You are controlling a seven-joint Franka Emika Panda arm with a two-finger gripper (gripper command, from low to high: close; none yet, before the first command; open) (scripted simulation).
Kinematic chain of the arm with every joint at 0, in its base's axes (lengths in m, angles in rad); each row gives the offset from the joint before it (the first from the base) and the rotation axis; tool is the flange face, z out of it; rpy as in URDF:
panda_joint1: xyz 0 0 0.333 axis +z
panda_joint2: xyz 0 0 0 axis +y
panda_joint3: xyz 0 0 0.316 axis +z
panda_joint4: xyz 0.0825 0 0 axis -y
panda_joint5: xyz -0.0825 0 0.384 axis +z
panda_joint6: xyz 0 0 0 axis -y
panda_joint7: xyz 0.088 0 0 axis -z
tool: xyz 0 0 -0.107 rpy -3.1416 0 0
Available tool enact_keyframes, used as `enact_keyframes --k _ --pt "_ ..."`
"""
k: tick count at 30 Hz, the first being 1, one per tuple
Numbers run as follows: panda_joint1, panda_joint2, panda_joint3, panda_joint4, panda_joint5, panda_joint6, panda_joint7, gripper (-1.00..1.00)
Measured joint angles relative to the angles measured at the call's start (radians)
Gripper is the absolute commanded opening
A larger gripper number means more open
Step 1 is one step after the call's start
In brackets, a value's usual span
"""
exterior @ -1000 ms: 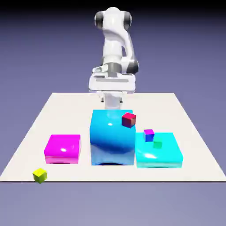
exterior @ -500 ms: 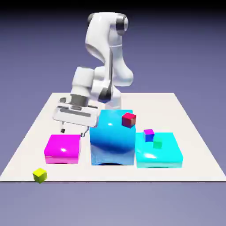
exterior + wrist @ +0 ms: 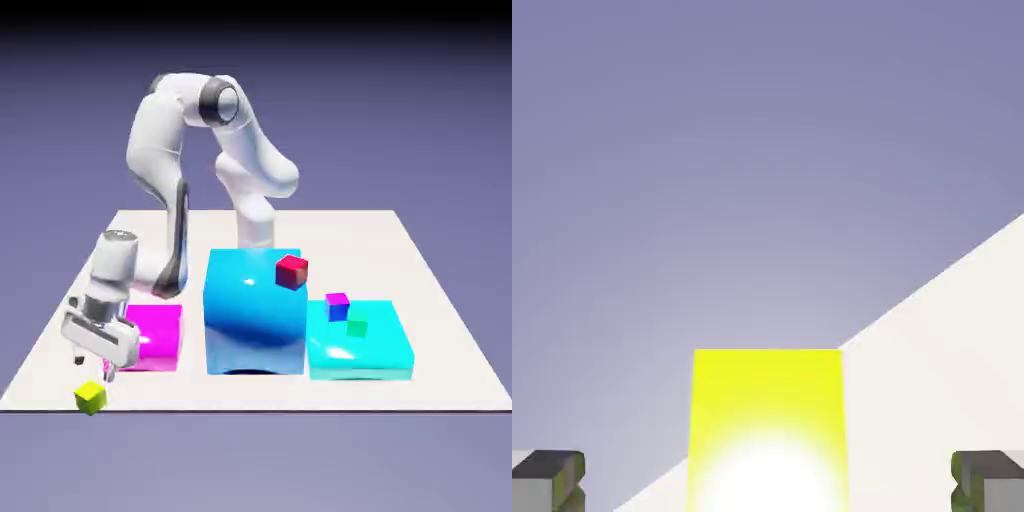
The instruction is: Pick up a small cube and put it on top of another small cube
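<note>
The lime cube [image 3: 90, 398] is seen at the lower left of the exterior view, at the near edge of the pale surface [image 3: 200, 392]. Just above it, the jaws [image 3: 94, 367] are held wide apart, with nothing gripped. The magenta block [image 3: 160, 335] is partly hidden behind the hand.

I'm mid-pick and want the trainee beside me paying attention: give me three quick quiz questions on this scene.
1. True or false: the gripper is closed on the lime cube.
2. Which small cube sits highest, on the tall blue block?
3. Fill in: in the exterior view, the magenta block stands to the ____ of the tall blue block.

Key: 1. False, its fingers stand apart either side of it. 2. The red cube. 3. Left.
</note>
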Motion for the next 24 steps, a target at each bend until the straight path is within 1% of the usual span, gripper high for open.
enact_keyframes --k 3,4,6,12,15,24 --pt "0.029 0.109 -0.031 0.074 0.003 0.038 0.008 0.00" --pt "0.035 0.130 -0.038 0.089 0.003 0.046 0.010 -1.00" --pt "0.035 0.130 -0.038 0.089 0.003 0.046 0.010 -1.00" --pt "-0.034 -0.063 0.034 -0.052 -0.008 -0.040 0.010 -1.00" --pt "-0.084 -0.068 0.080 -0.042 -0.097 -0.104 -0.098 -1.00" --pt "0.087 -0.386 0.377 -0.181 0.042 -0.343 0.249 -1.00"
